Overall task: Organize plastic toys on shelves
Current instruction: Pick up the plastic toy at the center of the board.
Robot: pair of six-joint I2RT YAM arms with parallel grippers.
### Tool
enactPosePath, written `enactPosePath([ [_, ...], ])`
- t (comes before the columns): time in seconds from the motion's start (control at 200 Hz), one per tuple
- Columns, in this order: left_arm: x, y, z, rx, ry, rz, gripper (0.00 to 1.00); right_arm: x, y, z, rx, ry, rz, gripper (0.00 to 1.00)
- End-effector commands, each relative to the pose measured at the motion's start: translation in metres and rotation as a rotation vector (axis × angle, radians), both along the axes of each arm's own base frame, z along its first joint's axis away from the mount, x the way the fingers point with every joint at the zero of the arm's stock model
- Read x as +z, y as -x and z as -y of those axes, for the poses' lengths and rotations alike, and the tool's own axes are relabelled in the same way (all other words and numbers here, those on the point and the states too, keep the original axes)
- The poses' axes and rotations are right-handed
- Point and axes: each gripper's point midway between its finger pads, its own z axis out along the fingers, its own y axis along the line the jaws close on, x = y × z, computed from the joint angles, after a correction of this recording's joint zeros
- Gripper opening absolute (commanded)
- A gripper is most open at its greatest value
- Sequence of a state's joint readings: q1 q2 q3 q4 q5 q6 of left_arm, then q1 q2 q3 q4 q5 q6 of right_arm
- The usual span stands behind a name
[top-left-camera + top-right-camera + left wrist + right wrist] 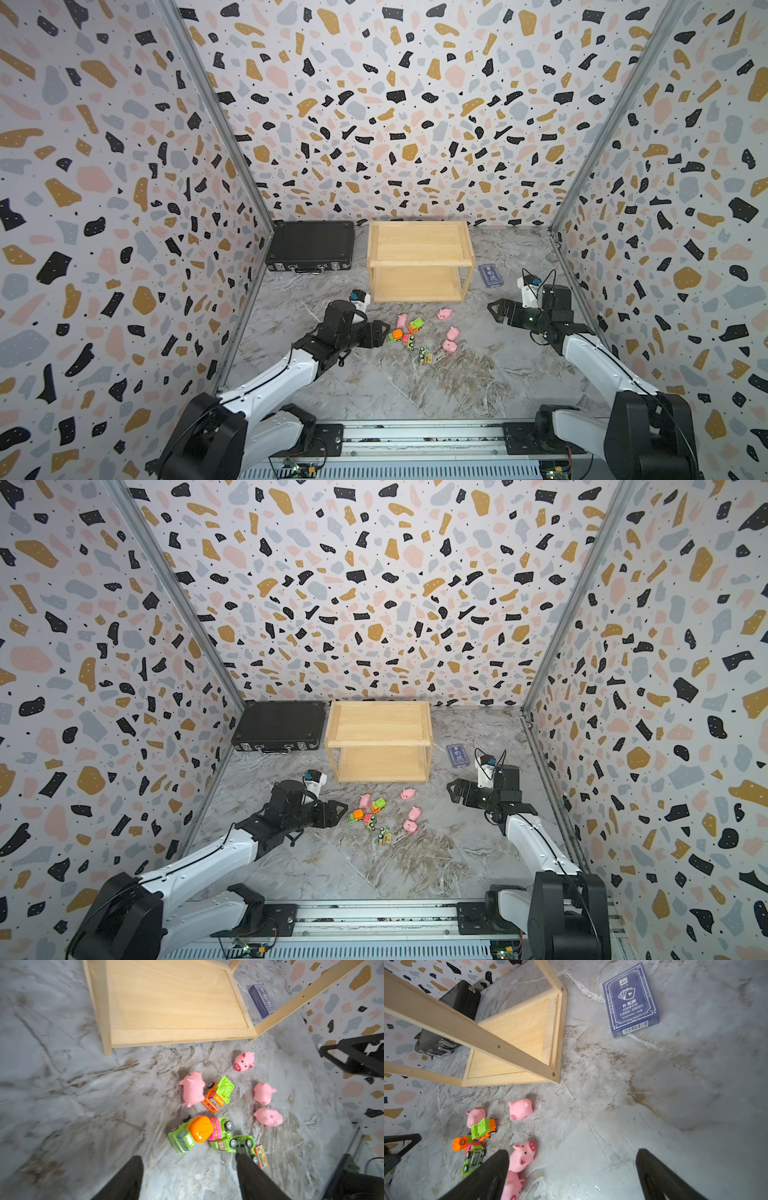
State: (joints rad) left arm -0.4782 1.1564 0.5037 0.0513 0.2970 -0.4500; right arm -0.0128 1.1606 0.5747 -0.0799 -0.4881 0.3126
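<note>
Four pink pigs (453, 332) and four little toy cars (415, 325) lie clustered on the tabletop (415, 386), at 6 o'clock of the wooden rack (419, 262). The left fingers (128, 1180) stand apart, gripping nothing, just at the cluster's 9 o'clock. The right fingers (654, 1178) gape wide, also gripping nothing, well off at 3 o'clock.
</note>
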Motion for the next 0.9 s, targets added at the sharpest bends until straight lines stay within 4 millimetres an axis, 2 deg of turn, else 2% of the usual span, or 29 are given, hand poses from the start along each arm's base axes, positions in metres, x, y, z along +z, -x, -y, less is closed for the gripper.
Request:
enactPosePath([
  [0.0, 0.026, -0.011, 0.029, -0.111, 0.068, 0.082, 0.63, 0.003, 0.009, -0.008, 0.034, -0.033, -0.013, 1.00],
  [0.105, 0.014, -0.020, 0.032, -0.103, 0.044, 0.051, 0.53, 0.003, 0.010, -0.009, 0.039, -0.034, -0.017, 1.00],
  [0.235, 0.000, -0.028, 0.035, -0.083, 0.022, 0.031, 0.50, 0.003, 0.010, -0.009, 0.041, -0.035, -0.017, 1.00],
  [0.526, -0.026, -0.049, 0.048, -0.053, 0.008, -0.002, 0.32, 0.002, 0.009, -0.011, 0.050, -0.046, -0.026, 1.00],
  [0.896, -0.046, -0.062, 0.055, -0.038, -0.014, -0.018, 0.33, -0.002, 0.012, -0.012, 0.052, -0.046, -0.042, 1.00],
])
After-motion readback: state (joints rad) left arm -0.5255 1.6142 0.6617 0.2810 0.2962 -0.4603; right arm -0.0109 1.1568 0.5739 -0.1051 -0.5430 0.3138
